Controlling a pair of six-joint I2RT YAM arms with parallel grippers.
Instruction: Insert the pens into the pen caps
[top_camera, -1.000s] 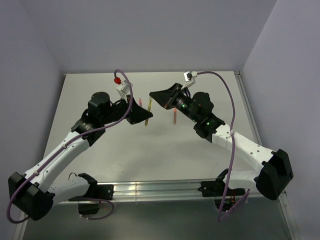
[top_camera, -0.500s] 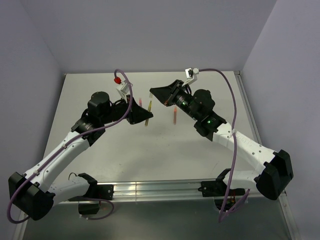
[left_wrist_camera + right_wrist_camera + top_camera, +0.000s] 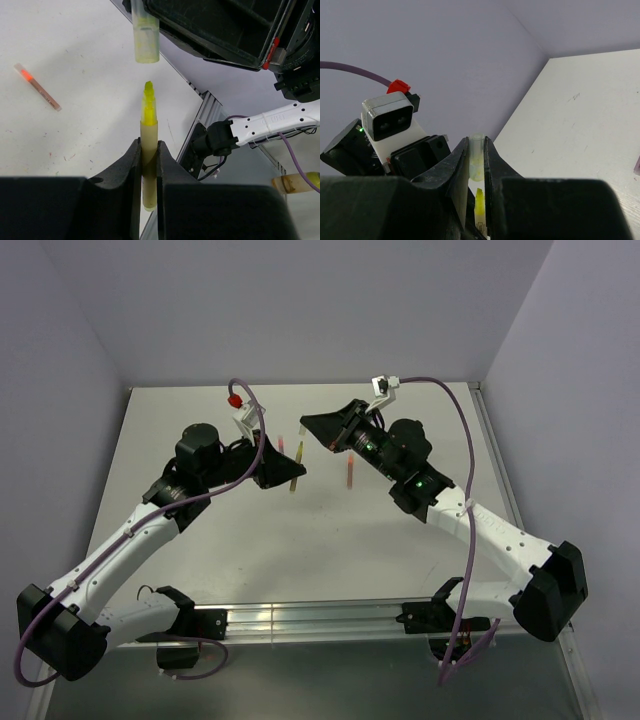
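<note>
Lying under everything is the big white table (image 3: 300,540), with grey walls around it. The left arm (image 3: 130,540) and the right arm (image 3: 490,530) reach in from the near edge and meet up in the air over the middle of the far half. The left gripper (image 3: 148,147) is squeezed tight on a yellow highlighter pen (image 3: 149,130) and holds it by its tan body, with the bright yellow tip sticking out past the fingers. The right gripper (image 3: 476,145) is squeezed tight on a pale yellow-green pen cap (image 3: 145,37), and the open end of the cap faces the pen. The tip and the cap are in a line and very near, but a small gap shows between them. A thin red pen (image 3: 38,86) lies flat on the table, well apart from both grippers
</note>
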